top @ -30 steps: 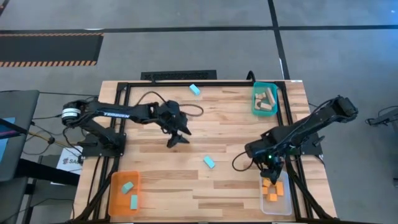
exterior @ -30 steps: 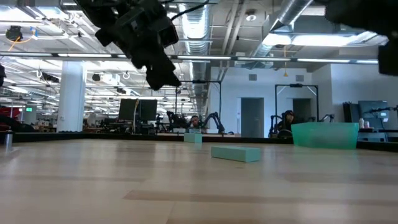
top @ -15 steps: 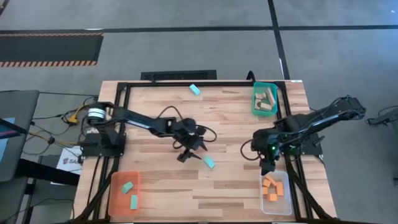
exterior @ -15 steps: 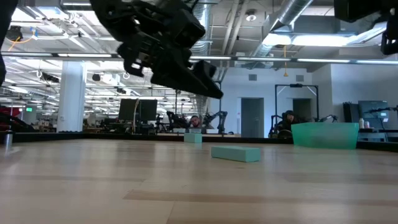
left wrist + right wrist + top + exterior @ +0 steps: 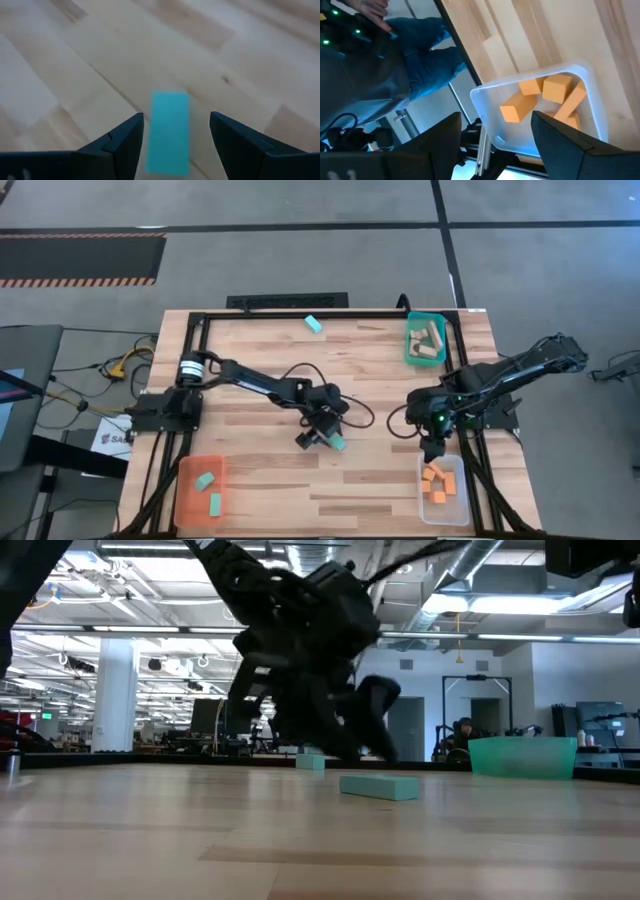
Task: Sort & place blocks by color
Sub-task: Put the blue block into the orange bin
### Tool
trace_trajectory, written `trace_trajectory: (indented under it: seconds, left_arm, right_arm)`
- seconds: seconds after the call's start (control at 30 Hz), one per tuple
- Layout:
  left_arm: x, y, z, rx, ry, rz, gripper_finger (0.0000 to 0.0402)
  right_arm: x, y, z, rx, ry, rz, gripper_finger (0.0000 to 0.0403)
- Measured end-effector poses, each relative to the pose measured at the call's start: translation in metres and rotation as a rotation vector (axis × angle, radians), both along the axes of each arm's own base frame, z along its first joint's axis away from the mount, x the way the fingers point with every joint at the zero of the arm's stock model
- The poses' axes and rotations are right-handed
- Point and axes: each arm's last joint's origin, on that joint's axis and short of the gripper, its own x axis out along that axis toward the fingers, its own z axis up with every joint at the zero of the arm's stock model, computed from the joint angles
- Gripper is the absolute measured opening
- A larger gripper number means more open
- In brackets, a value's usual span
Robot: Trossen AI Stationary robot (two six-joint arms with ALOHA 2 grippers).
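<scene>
A light teal block (image 5: pixel 169 131) lies flat on the wood, right of the table's middle (image 5: pixel 337 442). My left gripper (image 5: pixel 176 116) is open and hangs low over it (image 5: pixel 320 435), one finger on either side and touching nothing. In the low view, this gripper (image 5: pixel 345 735) stands just behind the block (image 5: pixel 378 786). A second teal block (image 5: pixel 314 324) rests near the far edge. My right gripper (image 5: pixel 496 116) is open and waits above the far end of the clear tray (image 5: pixel 440 508), which holds several orange blocks (image 5: pixel 540 97).
An orange tray (image 5: pixel 186 500) at the near left corner holds two teal blocks. A teal tray (image 5: pixel 410 352) at the far right holds tan blocks. Black frame rails run along the table's edges. A person in jeans (image 5: pixel 420 65) stands beyond the table's near side.
My left gripper has swung from the table's middle toward the right and near side and come down, so its open fingers now stand on either side of the teal block. The block has not moved.
</scene>
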Motion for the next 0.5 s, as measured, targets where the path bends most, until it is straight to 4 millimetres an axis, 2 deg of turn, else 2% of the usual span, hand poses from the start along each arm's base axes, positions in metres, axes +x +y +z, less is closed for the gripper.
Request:
trace_trajectory:
  seconds: [0.13, 0.37, 0.5]
  left_arm:
    - [0.003, -0.004, -0.019, 0.078, 0.014, 0.004, 0.0217]
    - [0.004, -0.005, -0.025, 0.044, 0.034, 0.0, 0.0213]
    - [0.003, -0.005, -0.025, 0.009, 0.071, 0.038, 0.0168]
  right_arm:
    - [-0.002, 0.0, -0.001, -0.003, 0.013, 0.01, 0.0264]
    - [-0.004, -0.001, -0.001, -0.009, 0.012, 0.036, 0.0264]
    - [-0.004, -0.001, -0.001, -0.009, 0.01, 0.039, 0.0264]
